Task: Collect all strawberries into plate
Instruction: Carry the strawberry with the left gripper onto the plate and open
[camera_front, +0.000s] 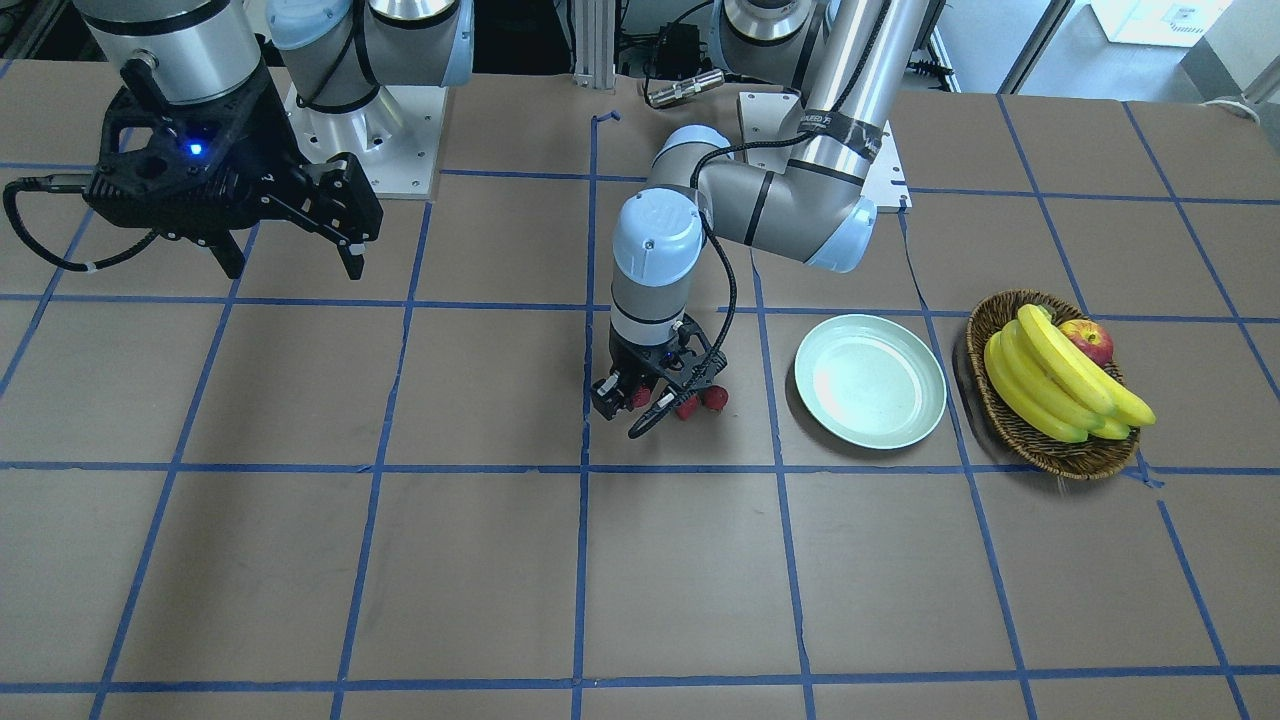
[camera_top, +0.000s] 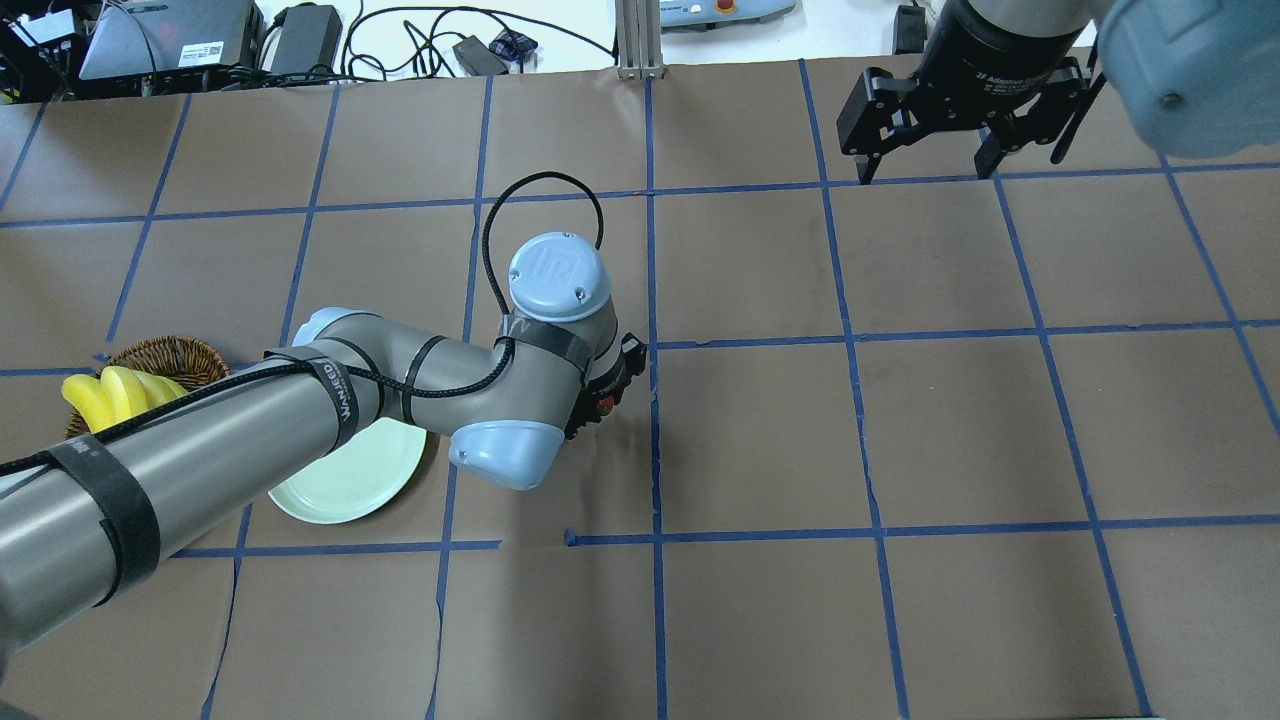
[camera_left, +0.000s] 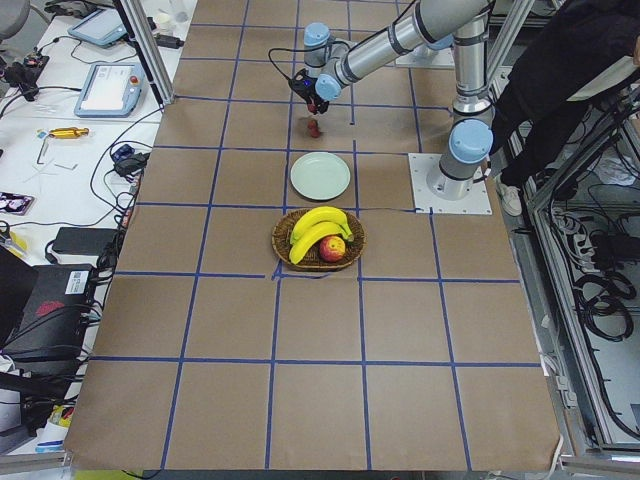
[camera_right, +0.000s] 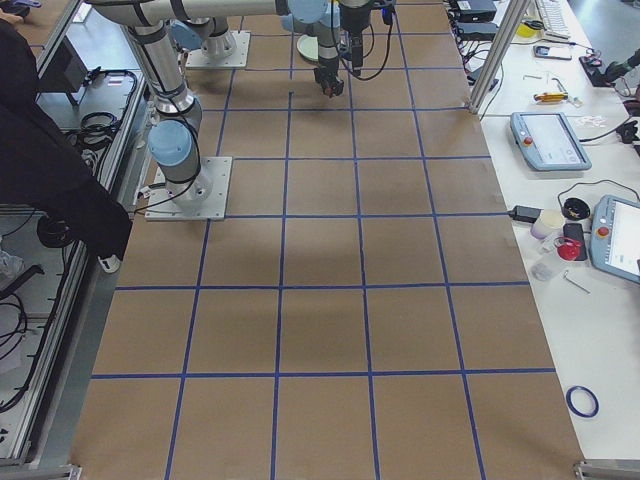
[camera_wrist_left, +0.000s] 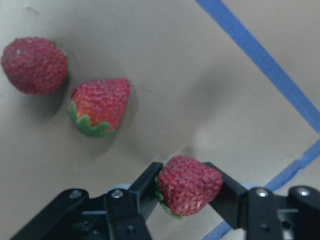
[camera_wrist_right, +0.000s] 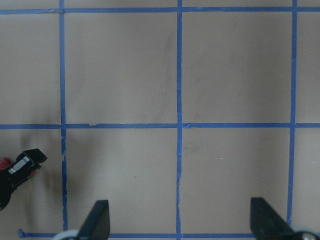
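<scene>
1. End effector state. The left gripper (camera_wrist_left: 187, 176) is closed narrow on the gripped strawberry (camera_wrist_left: 190, 186), one finger on each side of the berry. The pictures do not show whether the berry is clear of the table. The right gripper (camera_top: 925, 165) hangs with its jaws wide and empty.

2. Location of task items. The two other strawberries (camera_wrist_left: 99, 106) (camera_wrist_left: 34, 65) lie on the brown table (camera_front: 300, 560), near each other and just beside the left gripper. The plate (camera_front: 870, 380) holds nothing.

3. Governing relation. The plate lies to the robot's left of the left gripper, in the adjoining grid square and near it, with one blue tape line (camera_front: 765, 380) between them. The transfer is judged to be a short sideways carry toward the robot's left. The long axis of the gripped strawberry runs roughly from finger to finger, green cap toward one finger and tip toward the other. The left arm is the nearer arm. The right gripper is well apart, over the robot's right side of the table.

4. Obstacle. A wicker basket (camera_front: 1000, 420) with bananas (camera_front: 1050, 385) and an apple (camera_front: 1088, 338) stands just beyond the plate.

5. Markings. The blue wrist cap (camera_top: 558, 268) carries a "UR" mark. The right gripper body reads "2F Adaptive". White lettering on the black arm strap (camera_top: 335, 395) is not legible
</scene>
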